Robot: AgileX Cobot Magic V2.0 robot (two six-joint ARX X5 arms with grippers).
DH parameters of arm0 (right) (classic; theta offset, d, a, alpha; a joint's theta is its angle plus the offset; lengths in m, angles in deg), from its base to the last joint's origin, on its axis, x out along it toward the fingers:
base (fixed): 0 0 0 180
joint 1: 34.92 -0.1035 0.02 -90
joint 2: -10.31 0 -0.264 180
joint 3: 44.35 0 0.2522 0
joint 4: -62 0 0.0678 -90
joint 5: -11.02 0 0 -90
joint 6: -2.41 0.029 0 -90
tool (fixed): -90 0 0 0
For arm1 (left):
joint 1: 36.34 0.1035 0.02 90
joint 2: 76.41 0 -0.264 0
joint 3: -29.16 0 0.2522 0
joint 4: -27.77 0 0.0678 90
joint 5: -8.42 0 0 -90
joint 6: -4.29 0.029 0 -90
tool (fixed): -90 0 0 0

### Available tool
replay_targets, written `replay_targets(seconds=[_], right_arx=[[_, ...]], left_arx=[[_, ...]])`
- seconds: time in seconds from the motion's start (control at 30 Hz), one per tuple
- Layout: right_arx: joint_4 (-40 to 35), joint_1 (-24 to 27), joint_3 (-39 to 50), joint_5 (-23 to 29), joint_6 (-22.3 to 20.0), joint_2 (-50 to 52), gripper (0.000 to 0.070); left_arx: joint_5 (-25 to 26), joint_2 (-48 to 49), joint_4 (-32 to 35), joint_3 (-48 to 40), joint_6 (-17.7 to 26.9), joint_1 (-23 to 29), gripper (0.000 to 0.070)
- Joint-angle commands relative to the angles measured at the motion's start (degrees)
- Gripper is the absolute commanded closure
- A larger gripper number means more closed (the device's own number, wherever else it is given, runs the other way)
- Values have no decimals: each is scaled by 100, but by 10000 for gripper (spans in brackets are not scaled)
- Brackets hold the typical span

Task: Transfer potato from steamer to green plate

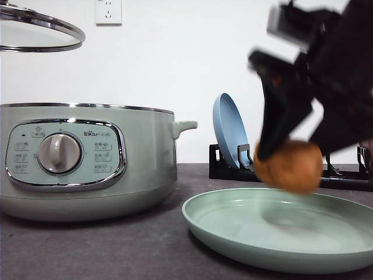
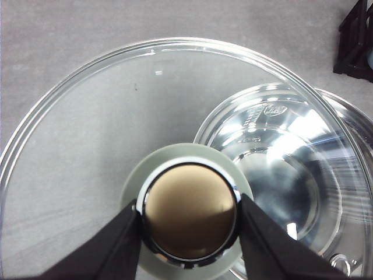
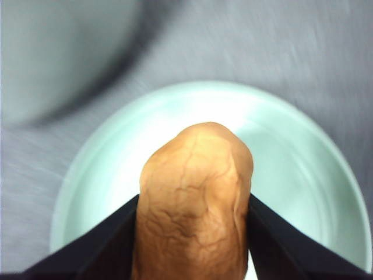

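The orange-brown potato [image 1: 289, 166] hangs just above the green plate [image 1: 233, 224], held between the fingers of my right gripper [image 1: 291, 151]. In the right wrist view the potato [image 3: 195, 201] fills the space between the black fingers [image 3: 99, 248], with the green plate [image 3: 303, 175] below it. The pale green steamer [image 1: 87, 160] stands open at the left. Its glass lid [image 1: 38, 29] is held high above it. My left gripper [image 2: 189, 219] is shut on the lid's knob [image 2: 189, 213], and through the glass lid [image 2: 87, 128] the steamer's shiny bowl [image 2: 280, 175] shows.
A black dish rack [image 1: 233, 166] stands at the back right with a blue plate [image 1: 230, 131] upright in it. A corner of the rack [image 2: 355, 41] shows in the left wrist view. The dark grey tabletop [image 1: 116, 245] lies in front of the steamer.
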Motion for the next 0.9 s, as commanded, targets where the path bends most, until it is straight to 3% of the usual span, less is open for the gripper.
replay_targets(seconds=[0.0,0.23,0.37,0.53,0.67,0.87], right_arx=[[-146,-45,19,42,185,-147,432],[-342,-71,34,42,184,-590,398],[-332,-95,34,42,184,-719,290],[-337,-118,34,84,184,-748,239],[-377,-118,18,84,178,-733,133],[-365,-114,-166,84,96,-430,121]], left_arx=[[33,35,235,164,31,-27,700],[191,35,236,164,31,-153,700],[192,35,232,164,31,-264,700],[192,35,231,164,31,-463,700],[197,33,238,164,31,-647,700],[271,-98,255,164,31,-969,700]])
